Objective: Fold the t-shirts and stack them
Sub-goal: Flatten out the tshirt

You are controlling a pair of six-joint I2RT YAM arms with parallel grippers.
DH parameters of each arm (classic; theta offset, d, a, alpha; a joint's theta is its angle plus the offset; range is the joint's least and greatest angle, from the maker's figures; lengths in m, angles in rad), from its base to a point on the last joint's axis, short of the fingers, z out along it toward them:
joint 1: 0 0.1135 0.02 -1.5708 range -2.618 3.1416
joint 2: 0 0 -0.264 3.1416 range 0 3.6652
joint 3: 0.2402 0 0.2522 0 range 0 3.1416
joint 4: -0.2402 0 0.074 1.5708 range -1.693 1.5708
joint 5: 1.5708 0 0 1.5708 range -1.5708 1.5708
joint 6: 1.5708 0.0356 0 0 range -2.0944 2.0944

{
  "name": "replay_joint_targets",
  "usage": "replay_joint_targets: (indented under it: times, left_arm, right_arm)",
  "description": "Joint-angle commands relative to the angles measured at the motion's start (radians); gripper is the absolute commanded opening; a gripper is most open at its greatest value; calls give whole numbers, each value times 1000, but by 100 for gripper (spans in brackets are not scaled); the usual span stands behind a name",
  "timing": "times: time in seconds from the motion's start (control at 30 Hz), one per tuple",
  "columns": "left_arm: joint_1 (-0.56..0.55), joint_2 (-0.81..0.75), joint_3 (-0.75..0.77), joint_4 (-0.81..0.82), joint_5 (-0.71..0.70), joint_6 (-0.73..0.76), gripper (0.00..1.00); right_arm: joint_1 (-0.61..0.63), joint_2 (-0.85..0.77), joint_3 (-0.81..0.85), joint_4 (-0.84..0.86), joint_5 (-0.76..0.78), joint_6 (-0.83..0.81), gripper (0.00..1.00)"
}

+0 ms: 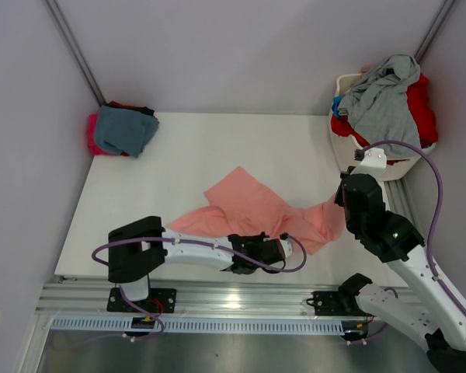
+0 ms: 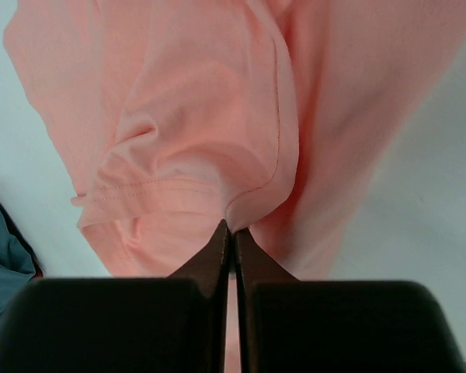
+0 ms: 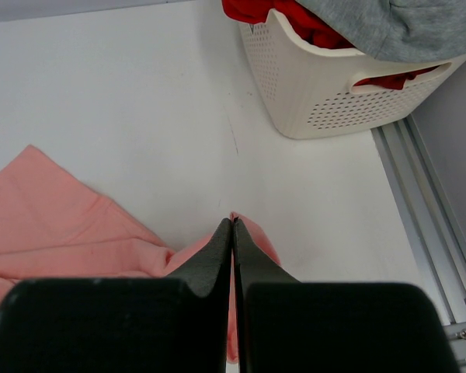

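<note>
We see the pink shirt (image 1: 248, 203) crumpled across the middle of the white surface (image 1: 217, 148). The left jaws, lower center, are clamped on its hem. The right jaws, at right below the basket (image 1: 342, 148), pinch 1 corner. A pile of shirts (image 1: 123, 130) sits upper left.

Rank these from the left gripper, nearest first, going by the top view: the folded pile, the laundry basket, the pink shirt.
1. The pink shirt, pinched in the left gripper.
2. The laundry basket, far right.
3. The folded pile, far left corner.
</note>
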Motion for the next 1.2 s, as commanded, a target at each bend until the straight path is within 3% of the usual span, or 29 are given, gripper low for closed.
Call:
replay_joint_targets:
  times: [0.0, 0.37, 0.6, 0.8, 1.17]
  left_arm:
    - [7, -20, 38, -3, -2, -12, 1]
    - [111, -217, 41, -93, -175, 12, 1]
    - [321, -412, 81, -153, -370, 11, 0]
    - [462, -595, 103, -173, -438, -10, 0]
    - [496, -753, 283, -276, -623, 120, 0]
  right_arm:
    - [7, -8, -6, 12, 22, -2, 0]
    - [8, -3, 1, 32, 36, -17, 0]
    - [7, -6, 7, 41, 60, -48, 0]
    - [3, -15, 16, 74, 109, -92, 0]
    - [-90, 23, 135, 158, 103, -210, 0]
